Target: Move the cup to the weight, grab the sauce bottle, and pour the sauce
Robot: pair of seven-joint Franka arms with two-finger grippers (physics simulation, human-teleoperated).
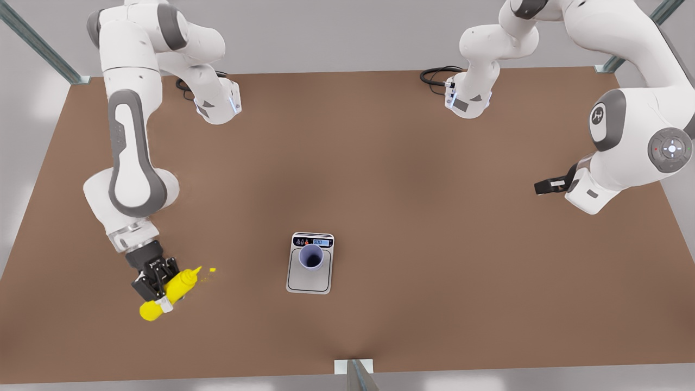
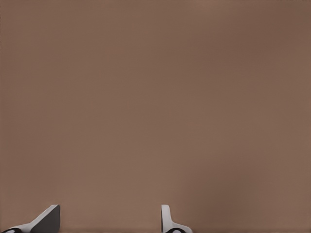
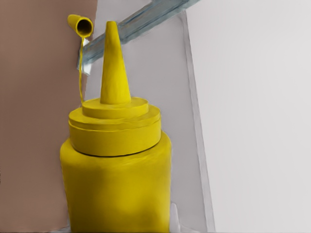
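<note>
Brown bench (image 1: pixel 380 163): right gripper (image 1: pixel 158 282) clamping fingers mid-body on light, squashy, slick bottle (image 1: pixel 172 293); left gripper (image 1: pixel 548 186) waiting, fingers apart.

The weight's (image 1: pixel 310 263) blue display shows digits too small to read.

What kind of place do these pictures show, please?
Probably a simulated robot test bench: a plain brown table with metal frame struts, two mounted arms, and a kitchen scale bearing a cup. The right gripper holds a sauce bottle.
</note>
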